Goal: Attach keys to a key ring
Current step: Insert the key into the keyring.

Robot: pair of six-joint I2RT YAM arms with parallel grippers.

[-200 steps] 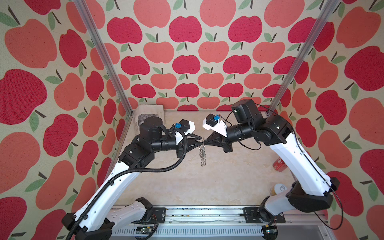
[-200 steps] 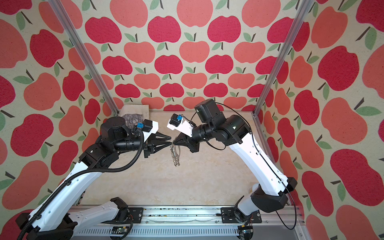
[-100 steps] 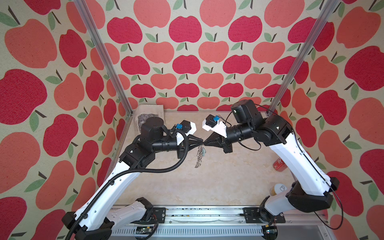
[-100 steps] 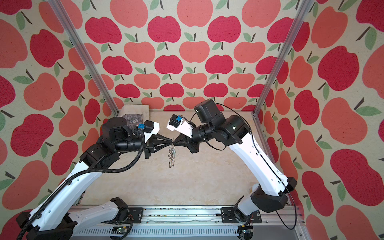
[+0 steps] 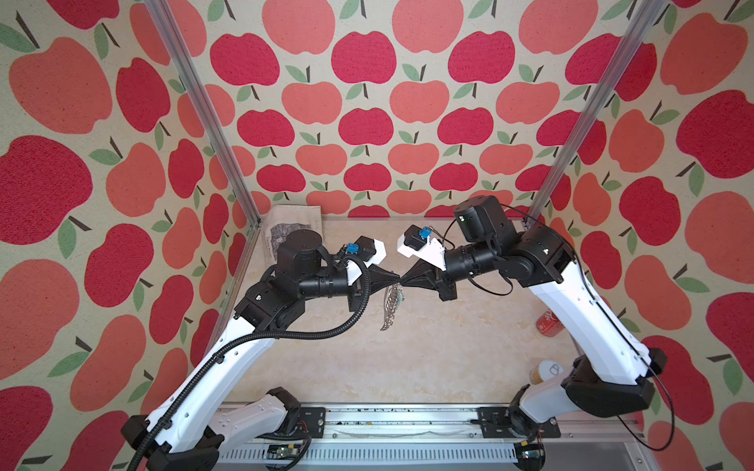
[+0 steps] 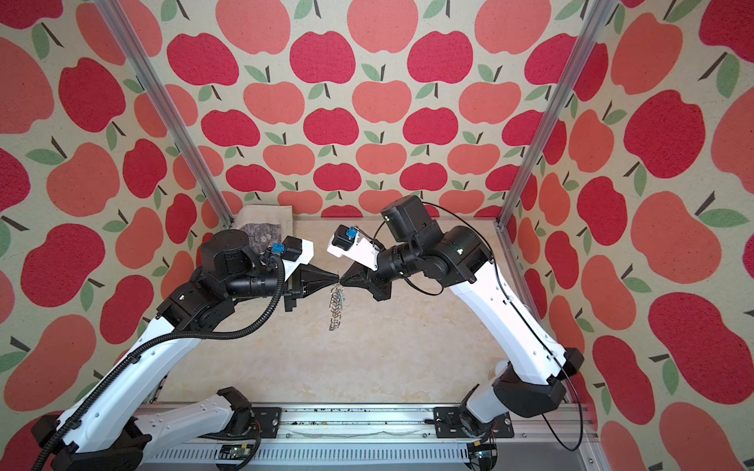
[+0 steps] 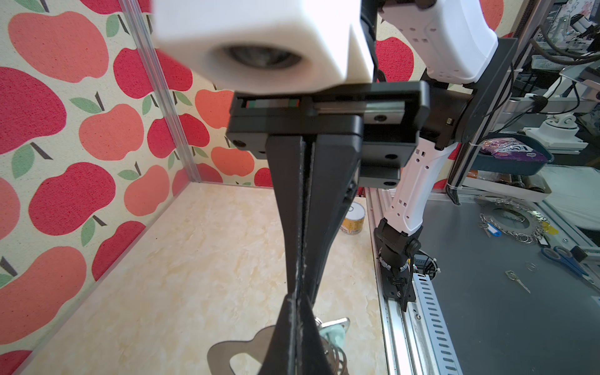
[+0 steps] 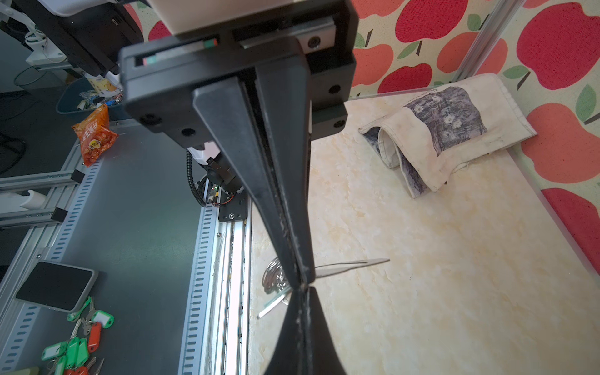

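Observation:
My two grippers meet tip to tip in mid-air over the middle of the table. The key ring hangs on edge below that meeting point, its small wire rings bunched along it. My left gripper is shut on its top. My right gripper is shut on it from the other side. The key's pale blue-green head lies against the ring plate right beside my left fingers. Which part each jaw pinches is hidden.
A folded printed cloth lies in the back left corner. A red can lies near the right wall, and a yellow can stands by the right arm's base. Aluminium posts rise at both back corners.
My left gripper has stayed at the right gripper's tips and shut there. The hanging key ring has swung slightly left.

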